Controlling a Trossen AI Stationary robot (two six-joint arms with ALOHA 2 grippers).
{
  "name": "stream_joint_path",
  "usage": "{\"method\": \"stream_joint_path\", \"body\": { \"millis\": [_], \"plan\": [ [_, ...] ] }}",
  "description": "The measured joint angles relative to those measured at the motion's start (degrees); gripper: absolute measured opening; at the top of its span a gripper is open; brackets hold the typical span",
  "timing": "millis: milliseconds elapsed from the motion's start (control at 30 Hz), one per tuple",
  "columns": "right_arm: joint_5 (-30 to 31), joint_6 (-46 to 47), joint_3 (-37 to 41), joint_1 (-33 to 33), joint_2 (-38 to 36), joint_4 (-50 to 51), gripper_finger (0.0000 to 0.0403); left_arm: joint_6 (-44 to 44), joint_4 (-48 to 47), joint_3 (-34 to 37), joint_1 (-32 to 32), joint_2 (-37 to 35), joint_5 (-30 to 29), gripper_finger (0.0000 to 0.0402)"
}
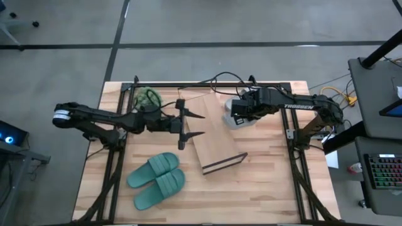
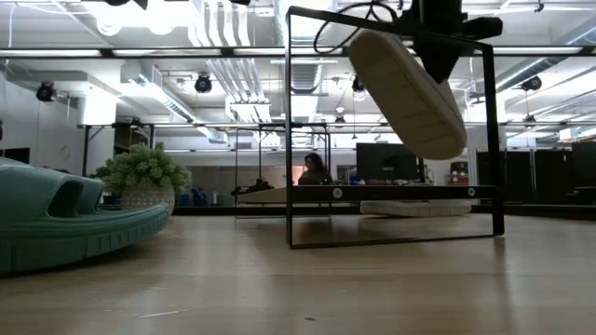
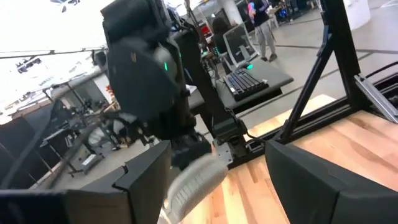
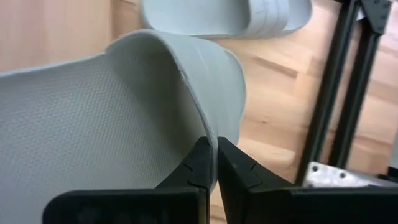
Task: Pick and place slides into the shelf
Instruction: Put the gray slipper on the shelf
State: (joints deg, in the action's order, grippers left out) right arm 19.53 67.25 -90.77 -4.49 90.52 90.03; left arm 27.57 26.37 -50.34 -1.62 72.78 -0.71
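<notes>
My right gripper (image 1: 235, 113) is shut on a light grey slide (image 2: 410, 93), held in the air above the table's far right part. The second grey slide (image 2: 414, 207) lies flat on the table beneath it, also seen as a grey slide (image 4: 224, 15) in the right wrist view. The teal pair (image 1: 157, 179) lies side by side on its soles near the table's near left. The shelf (image 1: 217, 141), a light-wood board with a dark edge in a thin black wire frame (image 2: 289, 140), stands at the middle. My left gripper (image 1: 202, 125) is open, level, at the shelf's left side, touching nothing. My right gripper pinches the grey slide's strap edge (image 4: 208, 127) between its two shut fingers, coming from above and pointing down. The slide is lifted clear and hangs tilted below the fingers, one end high and the other end (image 2: 447, 140) low.
A small fuzzy green plant (image 1: 148, 97) stands at the far left, just behind my left arm. Black frame posts (image 4: 339, 93) run along the table's right side. Bare wood lies along the near edge (image 1: 251, 194). A person (image 2: 313, 167) sits far off in the room.
</notes>
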Motion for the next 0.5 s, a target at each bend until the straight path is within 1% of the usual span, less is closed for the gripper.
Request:
{"method": "stream_joint_path", "body": {
  "millis": [100, 233, 500],
  "plan": [
    [0.0, 1.8, -2.3, 1.6, 0.3, 0.0, 0.0008, 0.0, -0.2, 0.1, 0.0, -0.4, -1.7, 0.0247],
    [1.4, 2.9, -4.8, 3.9, 0.5, -1.0, 0.0008, 0.0, -0.4, 0.1, 0.0, -2.5, -6.0, 0.0247],
    [3.2, 2.6, -8.4, 6.4, 0.7, -1.8, 0.0008, 0.2, -5.1, 0.2, 0.0, -7.9, -6.9, 0.0247]
  ]
}}
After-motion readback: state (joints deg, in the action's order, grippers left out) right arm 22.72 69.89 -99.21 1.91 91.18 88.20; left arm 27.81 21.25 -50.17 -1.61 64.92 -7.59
